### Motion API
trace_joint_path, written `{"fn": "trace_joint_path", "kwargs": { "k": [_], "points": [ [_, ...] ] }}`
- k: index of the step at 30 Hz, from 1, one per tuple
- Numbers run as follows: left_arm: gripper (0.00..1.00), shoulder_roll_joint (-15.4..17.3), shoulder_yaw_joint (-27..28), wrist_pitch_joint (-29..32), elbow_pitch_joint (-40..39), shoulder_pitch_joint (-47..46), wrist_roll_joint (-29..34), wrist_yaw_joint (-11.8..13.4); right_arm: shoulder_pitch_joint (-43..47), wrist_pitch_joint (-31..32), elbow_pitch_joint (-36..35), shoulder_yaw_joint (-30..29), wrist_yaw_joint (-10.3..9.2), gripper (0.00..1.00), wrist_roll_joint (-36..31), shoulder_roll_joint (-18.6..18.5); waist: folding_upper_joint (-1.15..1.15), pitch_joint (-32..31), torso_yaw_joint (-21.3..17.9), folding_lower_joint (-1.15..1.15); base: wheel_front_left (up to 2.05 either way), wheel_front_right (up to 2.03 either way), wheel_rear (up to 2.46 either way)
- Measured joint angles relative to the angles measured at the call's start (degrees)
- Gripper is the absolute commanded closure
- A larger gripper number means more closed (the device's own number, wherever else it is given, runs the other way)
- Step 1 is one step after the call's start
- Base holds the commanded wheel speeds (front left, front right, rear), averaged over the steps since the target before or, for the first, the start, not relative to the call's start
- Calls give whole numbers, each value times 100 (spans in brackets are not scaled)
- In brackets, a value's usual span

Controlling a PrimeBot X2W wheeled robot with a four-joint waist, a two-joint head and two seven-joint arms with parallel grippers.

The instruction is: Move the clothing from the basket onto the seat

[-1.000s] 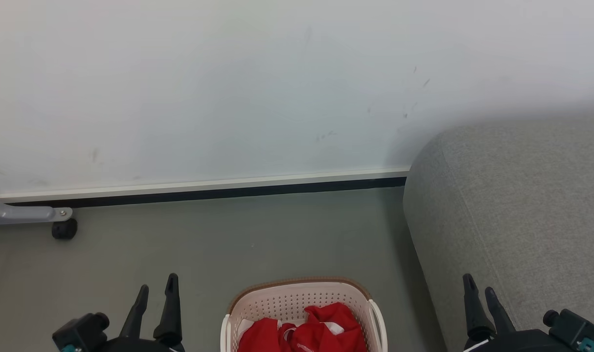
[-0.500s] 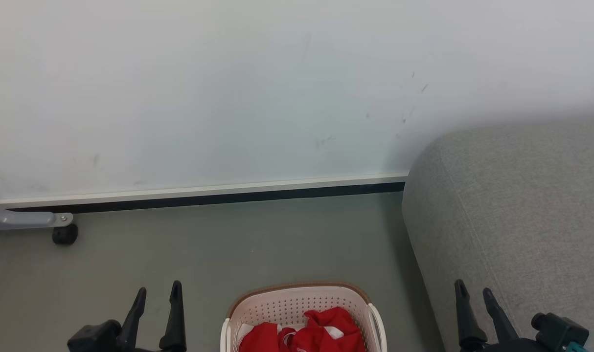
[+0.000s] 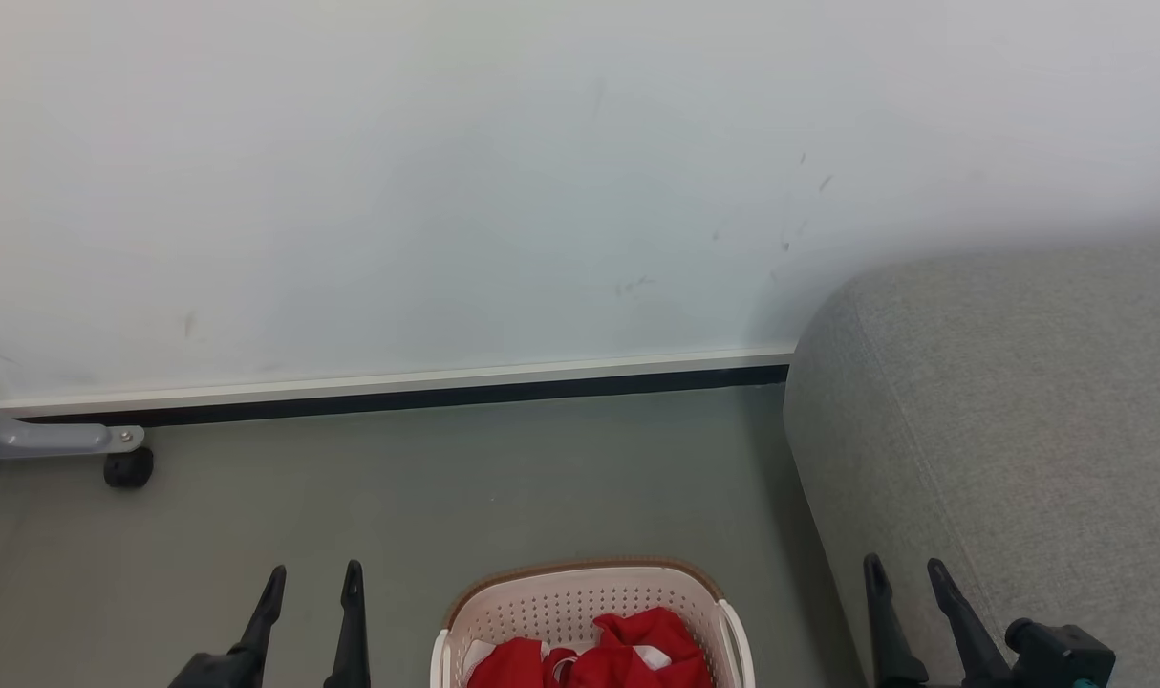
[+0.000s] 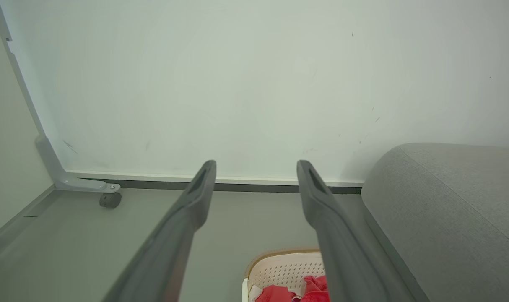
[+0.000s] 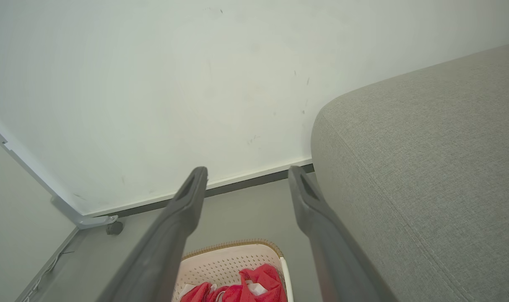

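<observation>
Bright red clothing (image 3: 599, 655) with white trim lies bunched in the cream perforated basket (image 3: 580, 588), which stands on the floor at the bottom centre of the head view. The grey seat (image 3: 1010, 401) rises at the right, beside the basket. My left gripper (image 3: 312, 578) is open and empty, left of the basket and apart from it. Over the seat's front edge, my right gripper (image 3: 905, 569) is open and empty too. The left wrist view catches the basket (image 4: 279, 268) and clothing (image 4: 313, 289) low down. In the right wrist view the clothing (image 5: 254, 285) lies below the fingers, the seat (image 5: 426, 167) at right.
A white wall (image 3: 446, 191) with a dark skirting strip (image 3: 398, 397) closes off the floor behind the basket. A grey metal leg with a black caster (image 3: 126, 468) stands at the far left. Grey floor (image 3: 446, 487) spreads between the wall and the basket.
The whole head view has shifted down a little, so the camera moved. Both grippers sit lower in the picture and show less of their bodies; the left gripper has turned, so its fingers only look wider apart.
</observation>
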Motion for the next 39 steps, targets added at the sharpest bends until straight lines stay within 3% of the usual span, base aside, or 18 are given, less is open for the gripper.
{"fn": "trace_joint_path", "kwargs": {
  "k": [17, 39],
  "points": [
    [0, 14, -137, -307, -90, 152, 1073, 183, 116, -308, -163, 341, -160, 0, -1088, -103, 0, -55, -24, 0, 0, 0, 0],
    [0, 4, -130, -307, 2, 153, 1071, 166, 116, -308, -165, 341, -152, 0, -1105, -104, 0, -29, -33, 0, 0, 0, 0]
  ]
}}
